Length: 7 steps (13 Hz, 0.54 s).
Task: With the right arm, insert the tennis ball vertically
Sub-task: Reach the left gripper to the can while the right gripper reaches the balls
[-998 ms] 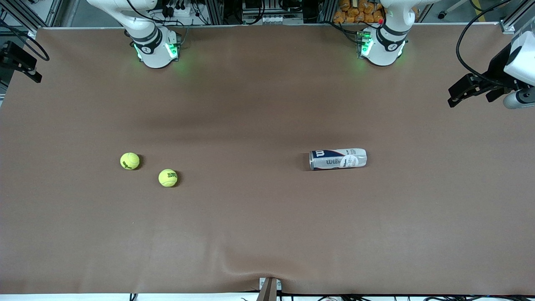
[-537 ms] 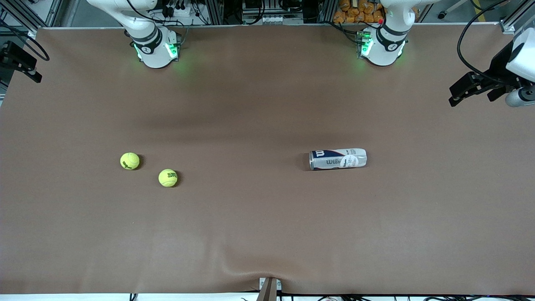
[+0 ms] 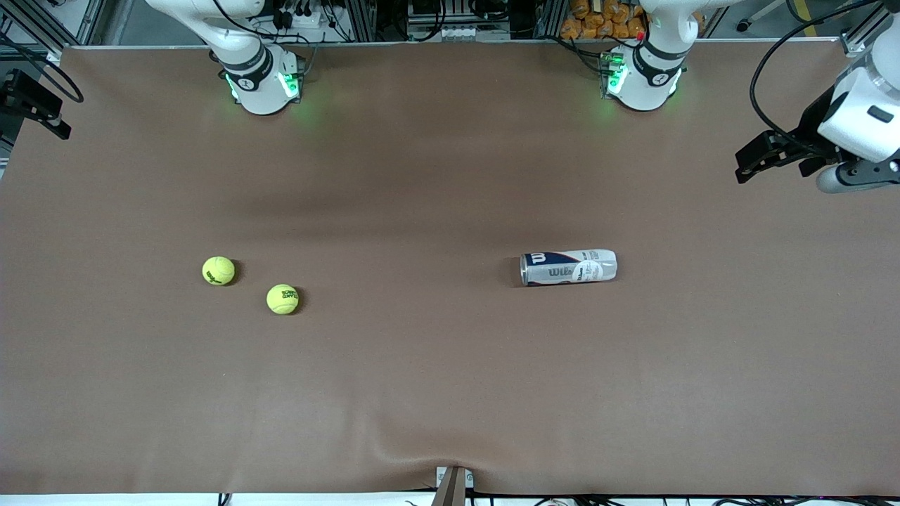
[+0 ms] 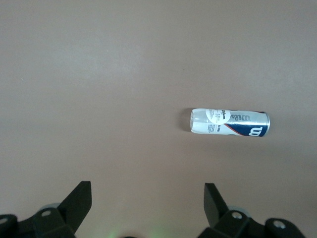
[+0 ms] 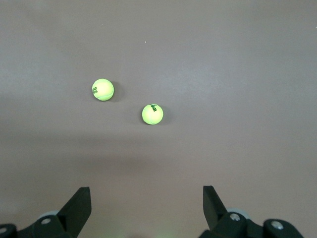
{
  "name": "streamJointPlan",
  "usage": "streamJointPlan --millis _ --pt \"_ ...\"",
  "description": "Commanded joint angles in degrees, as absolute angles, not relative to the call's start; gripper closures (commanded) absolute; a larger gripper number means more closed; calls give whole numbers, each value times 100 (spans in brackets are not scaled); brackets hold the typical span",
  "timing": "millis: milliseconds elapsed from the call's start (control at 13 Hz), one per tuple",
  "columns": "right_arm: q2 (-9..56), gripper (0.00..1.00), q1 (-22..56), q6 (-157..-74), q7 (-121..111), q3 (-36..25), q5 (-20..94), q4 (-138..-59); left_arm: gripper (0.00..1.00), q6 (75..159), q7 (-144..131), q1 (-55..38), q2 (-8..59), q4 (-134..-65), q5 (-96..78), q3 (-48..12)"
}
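Observation:
Two yellow tennis balls lie on the brown table toward the right arm's end: one [image 3: 219, 270] [image 5: 152, 114], and another [image 3: 283, 299] [image 5: 103, 89] nearer to the front camera. A Wilson ball can [image 3: 568, 268] [image 4: 230, 122] lies on its side toward the left arm's end. My right gripper [image 5: 146, 191] hangs open and empty high over the table, apart from the balls. My left gripper [image 3: 756, 156] [image 4: 147, 186] is open and empty, up in the air over the left arm's end of the table, well clear of the can.
The two arm bases [image 3: 264, 81] [image 3: 641, 77] stand along the table's back edge. A small bracket [image 3: 453, 485] sticks up at the table's front edge. Bare brown mat lies between the balls and the can.
The left arm's hand has shifted a little toward the table's middle and turned. The right arm, the balls and the can have not moved.

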<state>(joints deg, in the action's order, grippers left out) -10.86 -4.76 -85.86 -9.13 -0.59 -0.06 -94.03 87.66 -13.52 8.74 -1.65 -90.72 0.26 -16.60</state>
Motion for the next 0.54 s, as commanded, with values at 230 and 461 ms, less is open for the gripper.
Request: streamJointPlan --millis 230,461 --pt "-985 0 -308 -8438 -861 -53 -44 -9334 0 8973 -1205 896 -184 -9342 9 -1985" --pt "-871 0 -369 -8534 -791 -88 -44 -9299 0 9211 -819 905 -272 -9606 9 -2057"
